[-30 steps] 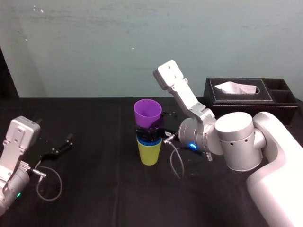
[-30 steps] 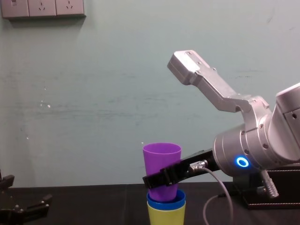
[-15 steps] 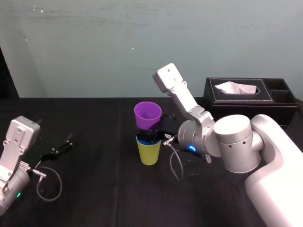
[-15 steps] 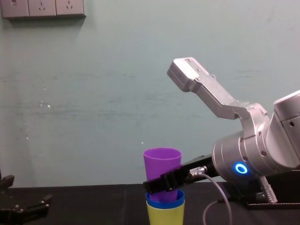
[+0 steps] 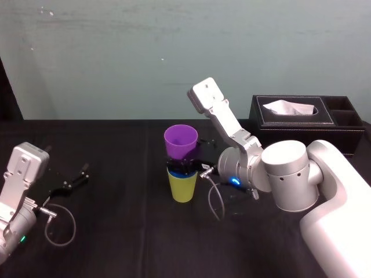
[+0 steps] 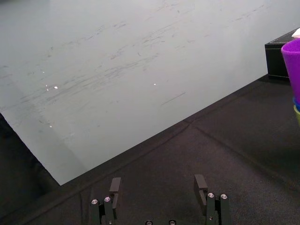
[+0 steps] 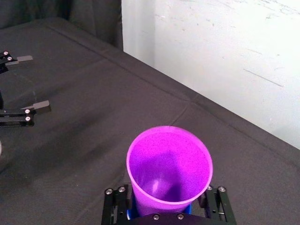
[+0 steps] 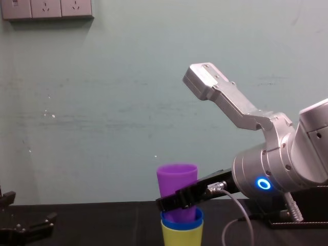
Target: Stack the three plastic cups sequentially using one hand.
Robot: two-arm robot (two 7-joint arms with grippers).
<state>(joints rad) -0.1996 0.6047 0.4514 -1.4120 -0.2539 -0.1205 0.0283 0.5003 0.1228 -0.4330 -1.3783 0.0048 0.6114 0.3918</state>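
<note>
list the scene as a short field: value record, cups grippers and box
stack base: yellow-green cup, upright on table
middle: blue cup, nested in it
top: purple cup, partly down in the blue one
right gripper: opening around purple cup
left gripper: open, holding nothing, apart at the left
tissue box: behind, right

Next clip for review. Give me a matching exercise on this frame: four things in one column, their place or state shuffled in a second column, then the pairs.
1 purple cup
2 blue cup
3 yellow-green cup
4 left gripper

A bottom of the stack, on the table
B open, holding nothing
C top of the stack, the right gripper opening around it
D middle of the stack, just its rim showing

Pairs: 1-C, 2-D, 3-A, 4-B
</note>
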